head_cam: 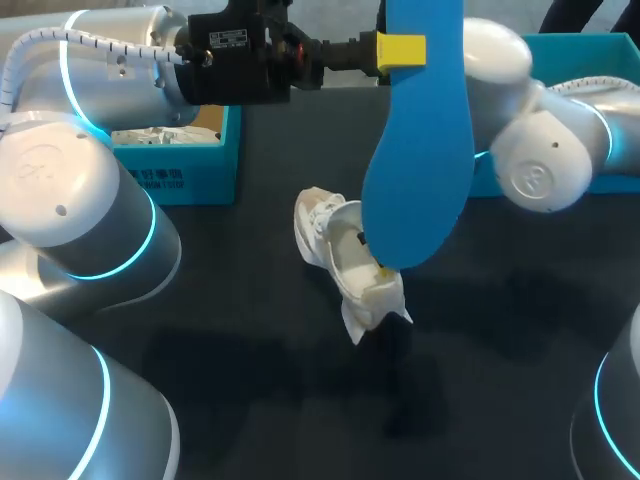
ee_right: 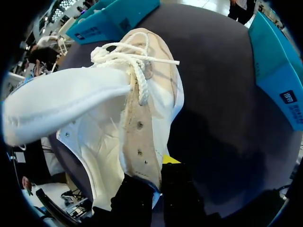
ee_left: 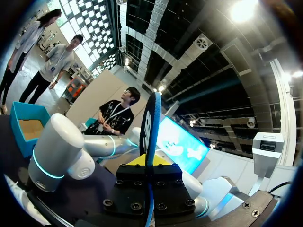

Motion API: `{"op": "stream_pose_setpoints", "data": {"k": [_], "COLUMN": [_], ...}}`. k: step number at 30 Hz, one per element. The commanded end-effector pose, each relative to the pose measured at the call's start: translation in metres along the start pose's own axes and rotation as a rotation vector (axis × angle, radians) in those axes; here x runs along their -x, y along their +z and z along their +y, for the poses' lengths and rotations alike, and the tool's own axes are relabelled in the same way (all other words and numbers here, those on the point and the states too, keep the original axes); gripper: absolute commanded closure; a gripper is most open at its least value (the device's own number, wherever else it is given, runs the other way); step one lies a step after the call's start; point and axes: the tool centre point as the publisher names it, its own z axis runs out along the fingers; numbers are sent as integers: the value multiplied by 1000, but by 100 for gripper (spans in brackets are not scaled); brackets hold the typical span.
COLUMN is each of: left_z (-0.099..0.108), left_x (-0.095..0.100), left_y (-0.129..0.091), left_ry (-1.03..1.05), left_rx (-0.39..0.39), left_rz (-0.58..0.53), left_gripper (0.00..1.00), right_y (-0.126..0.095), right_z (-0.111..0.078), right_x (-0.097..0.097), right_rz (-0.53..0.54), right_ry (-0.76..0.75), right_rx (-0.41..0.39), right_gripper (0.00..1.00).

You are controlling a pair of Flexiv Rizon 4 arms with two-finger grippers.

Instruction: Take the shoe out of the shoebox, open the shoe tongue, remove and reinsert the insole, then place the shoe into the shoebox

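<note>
High over the table my left gripper (head_cam: pixel 400 48) is shut on a blue insole (head_cam: pixel 415 150), which hangs down in front of the shoe. In the left wrist view the insole (ee_left: pixel 151 125) stands edge-on between the fingers of the left gripper (ee_left: pixel 150 163). The white shoe (head_cam: pixel 345 262) is at the table's middle, tipped up. My right gripper (ee_right: pixel 158 177) is shut on its side wall near the heel. The shoe (ee_right: pixel 142 109) has its tongue (ee_right: pixel 61 104) folded out and its laces loose. The insole mostly hides the right gripper (head_cam: pixel 383 270) in the head view.
A teal shoebox (head_cam: pixel 175 165) holding white paper stands at the back left. Another teal box part (head_cam: pixel 600 100) lies at the back right behind my right arm (head_cam: pixel 545 150). Dark table (head_cam: pixel 250 380) stretches in front of the shoe.
</note>
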Motion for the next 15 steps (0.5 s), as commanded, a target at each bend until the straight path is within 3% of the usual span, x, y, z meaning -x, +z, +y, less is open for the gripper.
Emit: {"op": "stream_pose_setpoints", "data": {"k": [1, 15], "left_z": [1, 1], "left_x": [0, 0], "left_y": [0, 0], "left_ry": [1, 1], "left_rx": [-4, -4], "left_rz": [2, 2], "left_gripper": [100, 100], "right_y": [6, 18], "right_z": [-2, 1], "right_x": [3, 7], "right_rz": [20, 65], "right_ry": [11, 128], "right_rx": [24, 63], "right_gripper": [100, 100]}}
